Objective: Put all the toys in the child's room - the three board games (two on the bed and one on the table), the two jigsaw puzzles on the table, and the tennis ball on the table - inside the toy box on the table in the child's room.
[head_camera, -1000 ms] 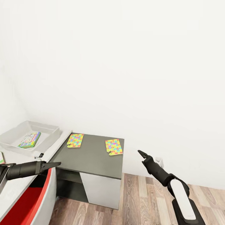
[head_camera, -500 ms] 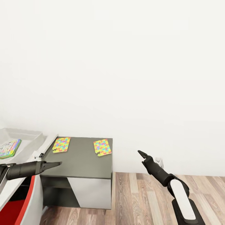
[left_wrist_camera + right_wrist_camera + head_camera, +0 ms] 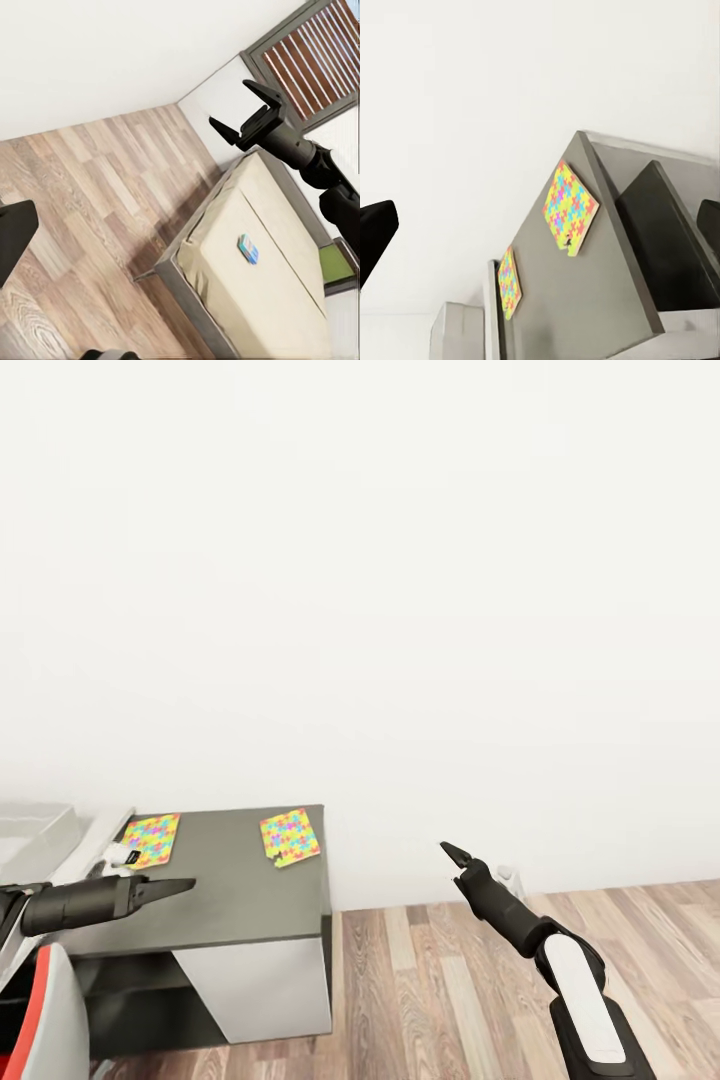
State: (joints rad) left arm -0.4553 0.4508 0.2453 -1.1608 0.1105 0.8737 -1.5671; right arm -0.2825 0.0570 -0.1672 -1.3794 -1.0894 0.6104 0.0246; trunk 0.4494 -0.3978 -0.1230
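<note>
Jigsaw puzzles: both sheets lie flat on the dark table (image 3: 240, 890) top, well apart; you have boxed neither. One jigsaw puzzle (image 3: 290, 837) sits near the table's corner by the wall, the other jigsaw puzzle (image 3: 151, 838) near the pale slanted panel.
Toy box: a pale grey corner of the toy box (image 3: 35, 830) shows at the head view's left edge; its contents cannot be read here.
Board games: one small blue board game (image 3: 248, 250) rests on the bed (image 3: 277, 285) in the left wrist view, not yet collected. The others cannot be confirmed.
Tennis ball: cannot be located.
Left gripper (image 3: 170, 886): fingers spread apart, carrying nothing, hovering over the table's near edge.
Right gripper (image 3: 244, 114): jaws apart, empty, held above the wood floor beside the table.
Remaining: judge most of the task as outstanding; at least two puzzles and one game need moving.
</note>
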